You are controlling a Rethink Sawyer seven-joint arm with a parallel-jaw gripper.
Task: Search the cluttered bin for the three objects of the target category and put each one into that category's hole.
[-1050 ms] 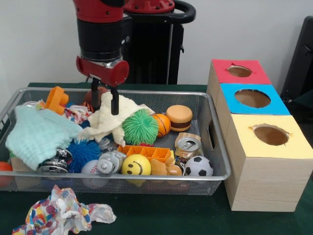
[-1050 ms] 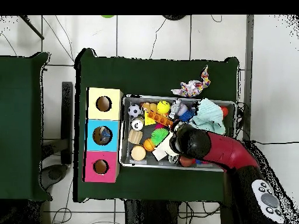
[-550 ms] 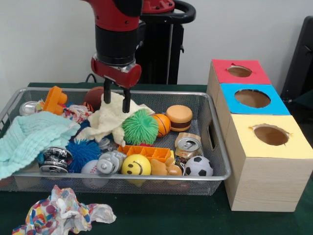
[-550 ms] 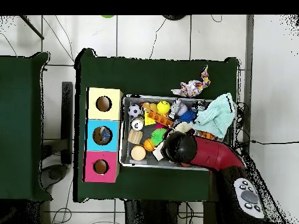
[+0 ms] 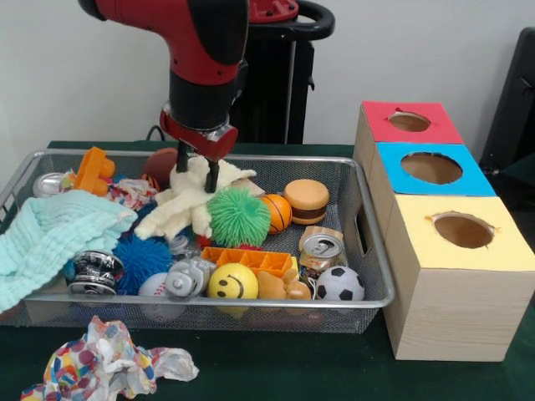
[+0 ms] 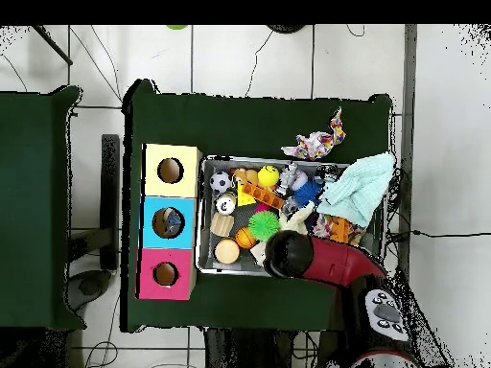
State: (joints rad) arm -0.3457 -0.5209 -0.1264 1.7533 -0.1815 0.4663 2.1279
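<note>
Clutter filling the wire basket [image 5: 368,251] at centre-left of the front view; end effector [image 5: 196,173] above the basket's upper middle, open and lowered into the cream cloth [image 5: 185,203], which lies bunched around the two dark fingers [image 5: 212,177] and drapes down beside the green spiky ball [image 5: 239,216]. Target category not stated, so no telling for certain which things count; ball-like candidates in the basket: small basketball [image 5: 277,212], yellow smiley ball [image 5: 232,281], soccer ball [image 5: 339,284], blue spiky ball [image 5: 140,259]; also a toy burger [image 5: 306,200], a drinks can [image 5: 321,249], an orange block [image 5: 250,260]. Mint knitted cloth [image 5: 50,241] spilling over the basket's left rim; crumpled patterned paper [image 5: 104,362] on the green worktop [image 5: 276,368] at lower left. Three hole boxes at right: red box [image 5: 410,122], blue box [image 5: 432,169], yellow box [image 5: 462,230]; something dark visible in the blue hole from overhead, unidentifiable. Judged stage: uncovering by lifting cloth aside; sorting largely ahead.
</note>
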